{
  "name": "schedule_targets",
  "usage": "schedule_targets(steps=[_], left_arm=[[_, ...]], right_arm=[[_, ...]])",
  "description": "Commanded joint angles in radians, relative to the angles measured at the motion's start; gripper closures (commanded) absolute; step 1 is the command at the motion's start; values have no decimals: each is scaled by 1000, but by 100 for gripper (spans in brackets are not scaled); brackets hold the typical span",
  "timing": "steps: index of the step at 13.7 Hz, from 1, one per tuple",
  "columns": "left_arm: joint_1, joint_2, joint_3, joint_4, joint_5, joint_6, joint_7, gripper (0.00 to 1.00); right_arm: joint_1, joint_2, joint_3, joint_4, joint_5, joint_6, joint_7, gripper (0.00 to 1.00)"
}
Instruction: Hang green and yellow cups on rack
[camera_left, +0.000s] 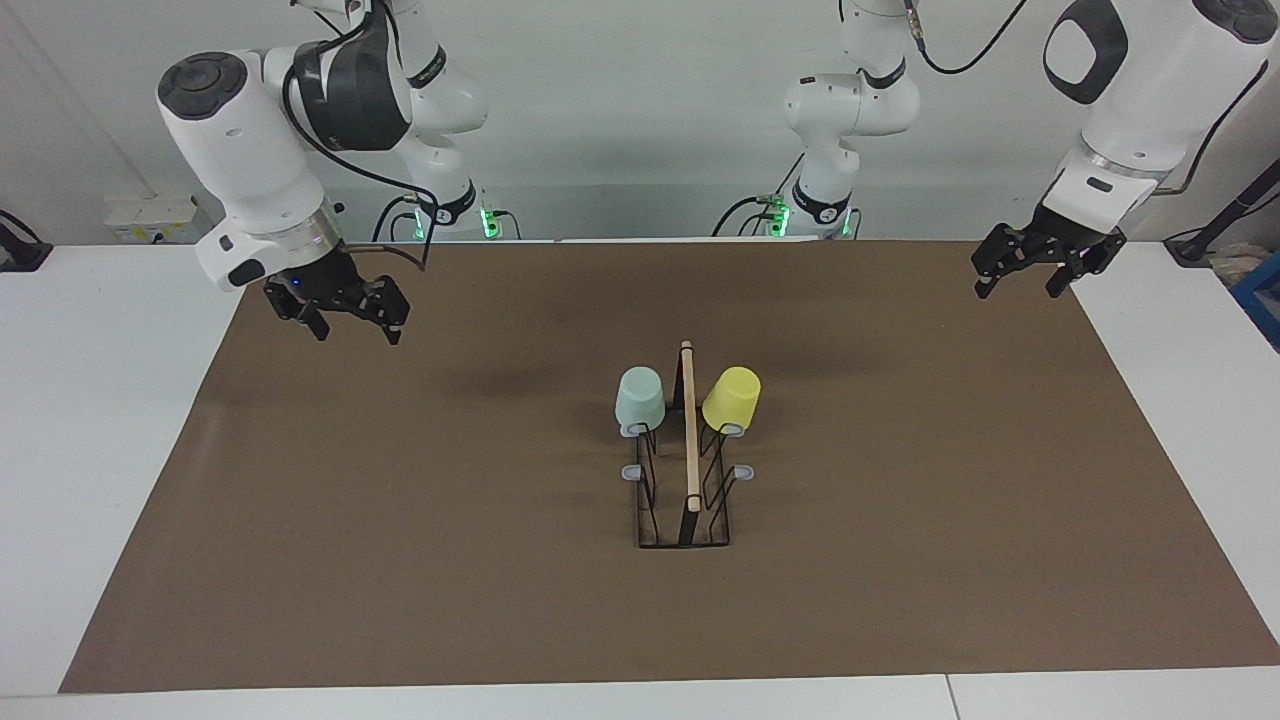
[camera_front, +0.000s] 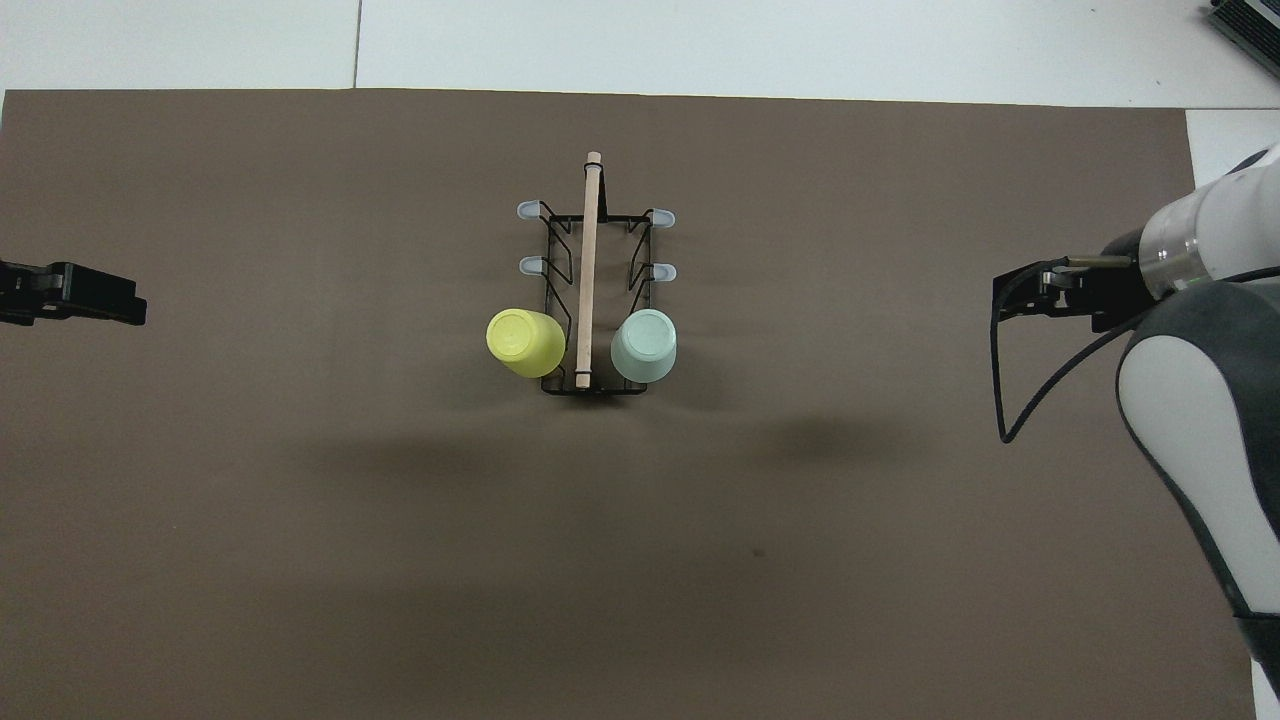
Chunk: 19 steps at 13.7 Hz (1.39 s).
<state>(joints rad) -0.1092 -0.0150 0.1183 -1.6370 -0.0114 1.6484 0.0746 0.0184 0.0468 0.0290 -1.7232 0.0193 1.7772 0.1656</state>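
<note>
Both cups hang upside down on the rack, on its two pegs nearest the robots: the green cup at 9 o'clock of the wooden rod, the yellow cup at 3 o'clock, tilted outward. The left gripper and right gripper hover empty, fingers spread, over the mat's ends. The tilted yellow cup looks likeliest to slip off if the rack gets jolted.
</note>
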Motion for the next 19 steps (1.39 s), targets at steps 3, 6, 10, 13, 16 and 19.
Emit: schedule_targets(steps=[3,6,10,13,16,19], left_arm=[[5,-16,1,3,11,-35,13,0],[16,-16,3,5,7,-39,13,0],[17,-17,3,3,7,-45,27,0],[17,-17,3,5,7,-56,27,0],[17,-17,3,5,7,-49,28,0],[17,-17,3,3,7,-48,27,0]], right_arm=[[-9,-2,9,-4,-9,5,18,0],[-11,-2,9,-4,-9,5,19,0],[-9,-2,9,-4,-9,5,19,0],[-11,-2,9,-4,-9,5,18,0],[-11,-2,9,-4,-9,5,20,0],[-11,-2,9,-4,-9,5,20,0]])
